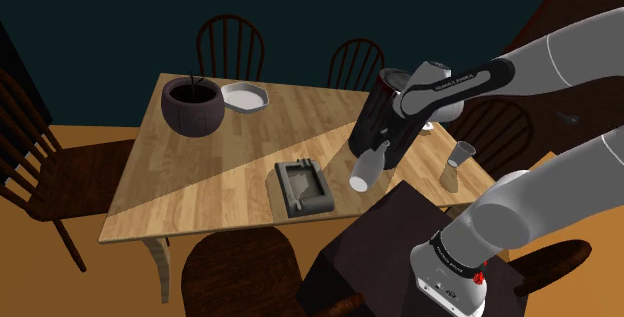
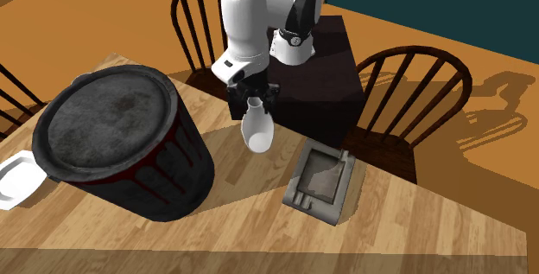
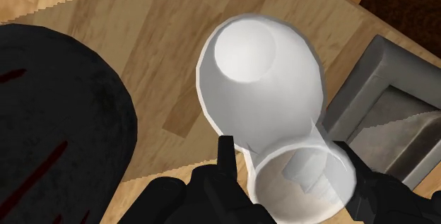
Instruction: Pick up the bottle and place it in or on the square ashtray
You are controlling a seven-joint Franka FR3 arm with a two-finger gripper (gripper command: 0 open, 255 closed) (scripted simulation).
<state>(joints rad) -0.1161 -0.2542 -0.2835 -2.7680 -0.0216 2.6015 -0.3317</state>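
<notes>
Black fingers [image 3: 225,160] fill the foreground for us, and they are pinching the neck of the white bottle [image 3: 258,81], one on each side, with its round body hanging away from the gripper [image 3: 290,169]. So the pick looks done, and we are on the carry.

From across the table, the bottle [image 2: 256,130] dangles neck-up under the gripper [image 2: 254,99], apparently clear of the wooden table [image 2: 415,229]. It sits between the big dark pot [image 2: 112,134] and the grey square ashtray [image 2: 298,196], just beside the ashtray and not yet over it. The shoulder view agrees: we see the bottle [image 1: 364,170] a little tilted below the gripper [image 1: 378,150], near the ashtray [image 1: 283,190].

How do we do this well? We would slide sideways first, holding height so the fat base clears the raised rim, and only then descend. We would centre the body over the sunken middle (the walls look low, so a sloppy drop could roll out). A neck grip lets a heavy bottom swing, we reckon, so move slowly. Let the base settle before the fingers part, and stay wide of that pot.
</notes>
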